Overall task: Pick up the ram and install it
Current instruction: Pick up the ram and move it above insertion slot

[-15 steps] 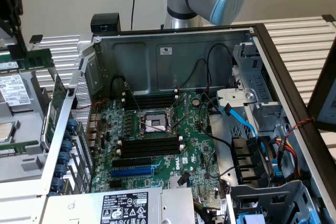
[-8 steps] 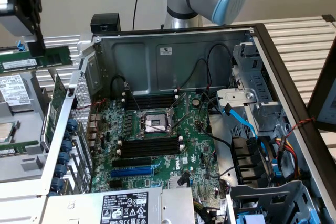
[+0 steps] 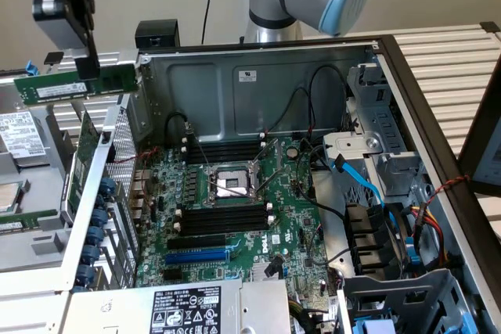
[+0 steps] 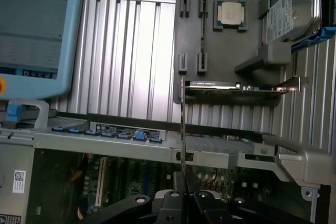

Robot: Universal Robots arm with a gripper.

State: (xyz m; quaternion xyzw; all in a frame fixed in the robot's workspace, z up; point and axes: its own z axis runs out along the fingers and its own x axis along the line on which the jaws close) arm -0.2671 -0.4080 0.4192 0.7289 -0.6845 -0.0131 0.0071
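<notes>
Exterior view, from its left: high above a grey tray (image 3: 39, 185), ram (image 3: 47, 90) hanging level in the gripper (image 3: 88, 74), jaws closed on its upper edge near the middle, label side facing out. Outside the case (image 3: 211, 84), just beyond its left wall and well apart from the black slots (image 3: 223, 217). Judging by that, mid-carry, with nothing seated yet. To do this step well: hold the stick level with no twist in the pinch, bring its long edge parallel to a slot, and pass clear of the case wall and the upright card (image 3: 86, 154) beneath; otherwise, risk of one end meeting a slot first. Down on the tray, a drive (image 3: 17, 134) lying flat. Further right, inside the case, the board (image 3: 290, 232), with socket (image 3: 231, 185) open between two banks of slots, all seemingly vacant, and blue cables (image 3: 364, 185) looped beside the metal cage toward the exterior view's right. Wrist view: a blue-framed pendant (image 4: 37, 30) on ribbed metal, then the ram edge-on as a thin line running out from between the closed fingers, then the tray again, holding a CPU (image 4: 231, 13) in its own recess, the drive just beside it, and the card standing on edge nearer the case.
</notes>
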